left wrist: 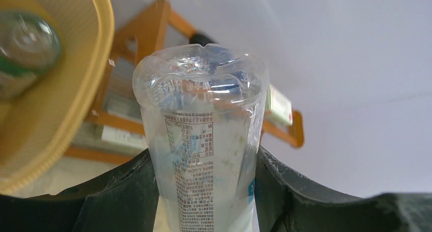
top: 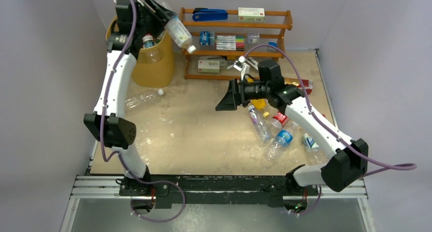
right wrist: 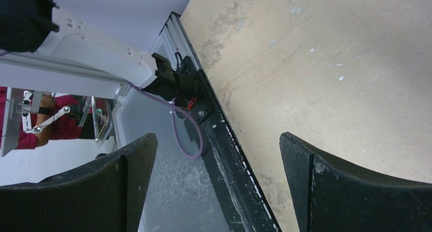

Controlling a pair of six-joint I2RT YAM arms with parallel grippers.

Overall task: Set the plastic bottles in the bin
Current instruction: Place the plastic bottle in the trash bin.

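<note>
left pincer (top: 162,11) grips bottle (top: 179,32) | shelf rack (top: 275,25) just beside bin (top: 153,69)

Looked like a robotics lab test cell, not a real office

Two white robot arms (top: 116,81) were bolted to an aluminium rail (top: 97,186) at the near edge of a scuffed, stained tabletop (top: 193,135), with purple cables (top: 392,166) looping loose off them. Plain pale walls (top: 46,48) boxed the table in on three sides, booth-style. The stuff on it was an odd mix: plastic bottles (top: 259,124) scattered about, a yellow bin (top: 153,71), and a small wooden rack (top: 275,24) holding pens (top: 229,42), a white box (top: 251,14) and a blue stapler (top: 210,14).
</note>
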